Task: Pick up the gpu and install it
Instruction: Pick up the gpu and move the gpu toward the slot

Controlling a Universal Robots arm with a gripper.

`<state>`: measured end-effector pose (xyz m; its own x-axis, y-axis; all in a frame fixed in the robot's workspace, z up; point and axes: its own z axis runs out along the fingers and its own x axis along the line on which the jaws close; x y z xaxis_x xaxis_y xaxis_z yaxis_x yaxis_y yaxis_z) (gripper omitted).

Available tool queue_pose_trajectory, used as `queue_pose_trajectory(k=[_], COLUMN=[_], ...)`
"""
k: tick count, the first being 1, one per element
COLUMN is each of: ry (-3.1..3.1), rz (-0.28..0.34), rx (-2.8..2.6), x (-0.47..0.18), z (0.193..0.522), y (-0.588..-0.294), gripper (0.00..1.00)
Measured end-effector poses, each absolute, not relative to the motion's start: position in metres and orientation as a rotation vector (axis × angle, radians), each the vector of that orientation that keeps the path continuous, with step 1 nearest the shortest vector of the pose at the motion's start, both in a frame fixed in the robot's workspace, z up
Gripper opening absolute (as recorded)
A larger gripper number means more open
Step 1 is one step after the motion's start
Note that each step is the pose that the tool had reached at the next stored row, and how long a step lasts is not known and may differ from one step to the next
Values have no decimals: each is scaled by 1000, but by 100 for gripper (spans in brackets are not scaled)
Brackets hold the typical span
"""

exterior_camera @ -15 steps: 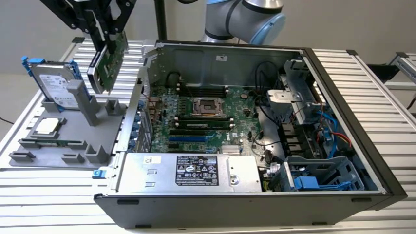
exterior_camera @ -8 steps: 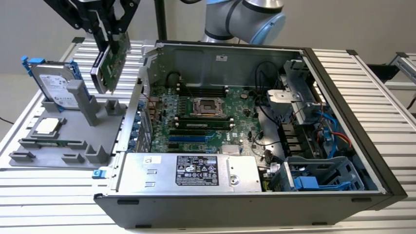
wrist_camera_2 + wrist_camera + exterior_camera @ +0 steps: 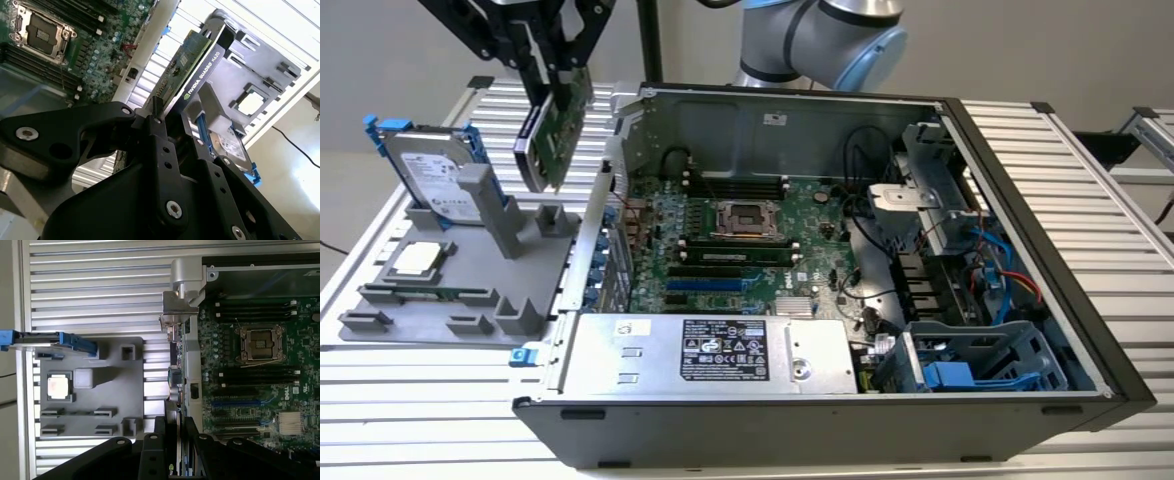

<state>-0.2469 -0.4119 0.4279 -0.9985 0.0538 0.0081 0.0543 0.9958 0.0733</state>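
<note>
My gripper [image 3: 550,85] is shut on the gpu [image 3: 555,130], a flat card with a green board on one side and a black shroud on the other. The card hangs tilted in the air above the grey holder tray [image 3: 400,310], at the exterior view's left of the open computer case [image 3: 1014,180]. In the second wrist view the gpu [image 3: 196,62] sticks out from between the black fingers [image 3: 159,131], with the motherboard [image 3: 45,45] off to one side. In the first wrist view the gripper [image 3: 175,429] clamps the card edge-on beside the case wall.
A silver hard drive with blue rails [image 3: 430,172] stands upright in the tray, with a processor chip [image 3: 416,260] and a memory stick [image 3: 427,295] lying near it. Inside the case are the motherboard [image 3: 734,250], power supply [image 3: 707,352] and drive cage [image 3: 974,360]. The case wall [image 3: 594,230] rises between tray and board.
</note>
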Motion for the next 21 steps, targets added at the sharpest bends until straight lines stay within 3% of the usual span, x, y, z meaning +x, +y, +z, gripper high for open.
queue_pose_trajectory(k=[21], ry=[-3132], rz=[-115], rx=[-85], x=[-232], z=[428], y=[-411], gripper=[0])
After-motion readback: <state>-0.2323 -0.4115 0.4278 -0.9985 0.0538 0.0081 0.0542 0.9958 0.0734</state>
